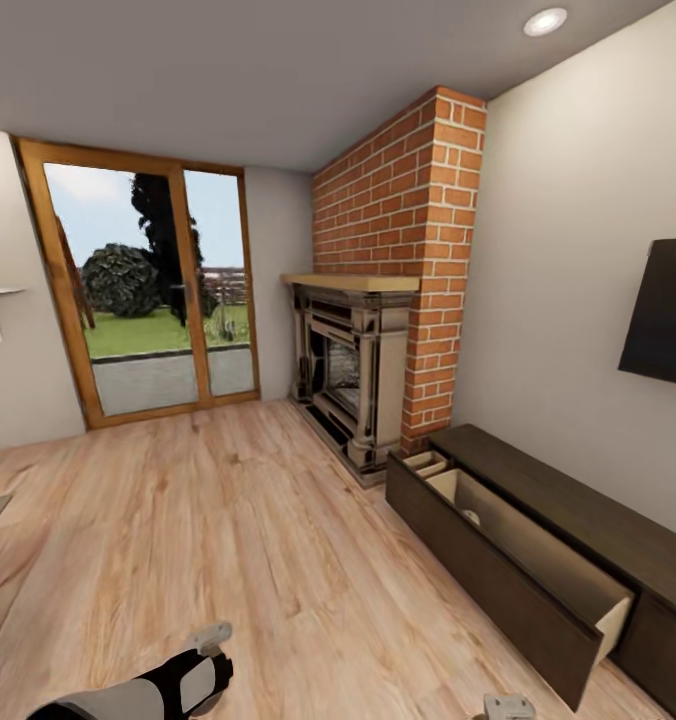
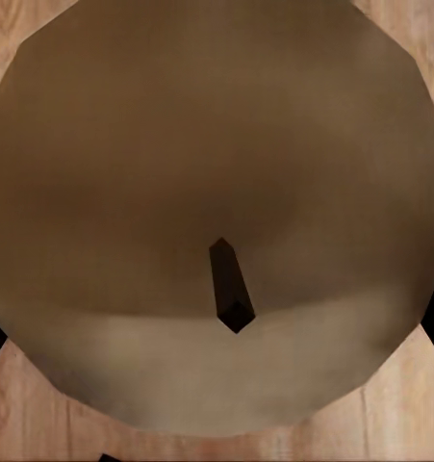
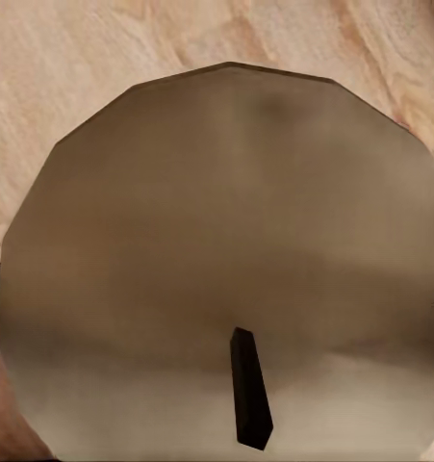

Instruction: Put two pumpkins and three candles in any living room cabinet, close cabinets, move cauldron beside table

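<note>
A cream-beige candle (image 2: 217,173) with a dark wick sits right up against the left wrist camera, with dark slivers of my fingers at either side and wood floor behind it. A second candle (image 3: 226,241) is just as close in the right wrist view. In the head view my left gripper (image 1: 210,636) and right gripper (image 1: 508,706) poke in at the lower edge, above the floor. The long dark-brown cabinet (image 1: 578,520) stands at the right wall with one wide drawer (image 1: 523,570) pulled out. A small pale object (image 1: 471,517) lies inside it.
A brick chimney with a fireplace (image 1: 353,380) stands beyond the cabinet's far end. A dark TV (image 1: 666,312) hangs above the cabinet. Glass patio doors (image 1: 153,290) are in the far wall. Wood floor (image 1: 228,520) spreads between me and them.
</note>
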Available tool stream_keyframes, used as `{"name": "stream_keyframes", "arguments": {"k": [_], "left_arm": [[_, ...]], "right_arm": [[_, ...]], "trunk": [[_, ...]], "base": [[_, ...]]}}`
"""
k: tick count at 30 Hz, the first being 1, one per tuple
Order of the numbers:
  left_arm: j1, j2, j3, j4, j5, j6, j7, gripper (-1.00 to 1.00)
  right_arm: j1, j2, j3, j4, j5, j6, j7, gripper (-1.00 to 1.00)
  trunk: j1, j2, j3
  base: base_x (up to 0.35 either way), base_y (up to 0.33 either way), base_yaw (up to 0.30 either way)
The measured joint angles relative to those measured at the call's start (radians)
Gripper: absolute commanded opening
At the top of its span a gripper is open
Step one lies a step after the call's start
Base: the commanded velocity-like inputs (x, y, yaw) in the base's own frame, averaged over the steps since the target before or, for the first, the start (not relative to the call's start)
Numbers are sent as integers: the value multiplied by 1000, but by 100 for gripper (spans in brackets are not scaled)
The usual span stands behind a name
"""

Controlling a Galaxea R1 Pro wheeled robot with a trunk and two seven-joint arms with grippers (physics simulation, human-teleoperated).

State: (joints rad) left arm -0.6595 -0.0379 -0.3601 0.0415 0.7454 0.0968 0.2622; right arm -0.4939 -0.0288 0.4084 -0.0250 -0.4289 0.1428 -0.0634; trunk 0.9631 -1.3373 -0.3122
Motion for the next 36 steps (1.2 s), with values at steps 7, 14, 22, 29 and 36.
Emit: {"name": "stream_keyframes", "arguments": {"k": [7, 14, 22, 29, 36], "left_arm": [[0, 0, 0, 0, -1, 0, 0, -100], [0, -1, 0, 0, -1, 0, 0, -100], [0, -1, 0, 0, -2, 0, 0, -100], [0, -2, 0, 0, -1, -1, 0, -100], [0, -9, -2, -1, -2, -1, 0, -100]], "right_arm": [[0, 0, 0, 0, 0, 0, 0, -100], [0, 0, 0, 0, 0, 0, -1, -100], [0, 0, 0, 0, 0, 0, -1, -100], [0, 0, 1, 0, 1, 0, -1, -100], [0, 0, 0, 0, 0, 0, -1, -100]], "trunk": [[0, 0, 0], [0, 0, 0], [0, 0, 0], [0, 0, 0], [1, 0, 0]], "base": [[335, 26, -289], [335, 98, -268], [334, 135, -262], [188, 83, -261], [9, 138, -264]]}}
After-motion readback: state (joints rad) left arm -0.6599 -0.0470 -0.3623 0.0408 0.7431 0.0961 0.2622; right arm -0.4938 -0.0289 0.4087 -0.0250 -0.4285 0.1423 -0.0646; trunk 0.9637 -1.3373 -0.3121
